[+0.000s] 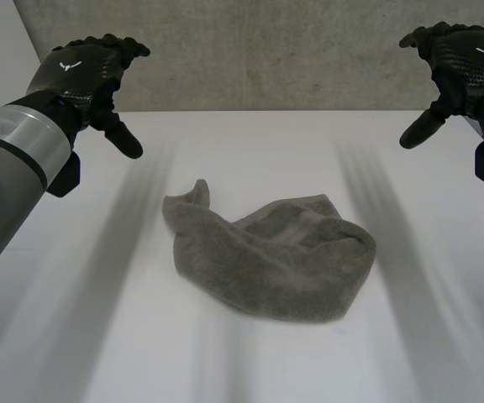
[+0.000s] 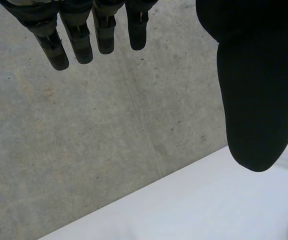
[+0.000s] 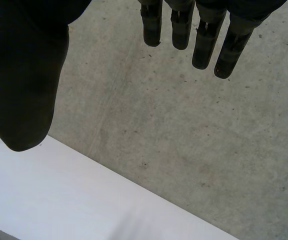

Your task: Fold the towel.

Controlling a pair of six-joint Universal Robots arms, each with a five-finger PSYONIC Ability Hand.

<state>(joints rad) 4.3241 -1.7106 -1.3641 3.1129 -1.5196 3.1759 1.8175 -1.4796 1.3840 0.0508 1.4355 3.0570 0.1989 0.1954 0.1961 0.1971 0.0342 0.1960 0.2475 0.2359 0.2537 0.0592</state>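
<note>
1. Surface: white table (image 1: 250, 369), w/ a grey concrete floor beyond its far edge.
2. Towel (image 1: 276, 256): grey, lies crumpled at table centre, between the two arms and nearer the robot than both hands. One corner sticks up at its far-left end. Its right side is bunched into a rounded fold. It is not flat and shows no straight edge.
3. Left hand (image 1: 86, 71): hangs above the far-left part of the table, well apart from the towel. Wrist view: fingers (image 2: 79, 45) straight, side by side w/ small gaps, thumb spread wide. It holds nothing.
4. Right hand (image 1: 469, 59): hangs above the far-right part, also well apart from the towel. Wrist view: fingers (image 3: 204, 45) straight, thumb held away from them. It holds nothing.
5. Step in hand (est.): pre-grasp. No fold is made and neither hand touches the cloth.
6. Next move (est.): 
   - Lower both hands to the towel and pinch two corners or one edge.
   - Spread the cloth flat before any fold.
   - The raised far-left corner suits the left hand.
   - Where the right-side corners lie in the bunch, cannot tell; the right hand probably has to draw one out first.
</note>
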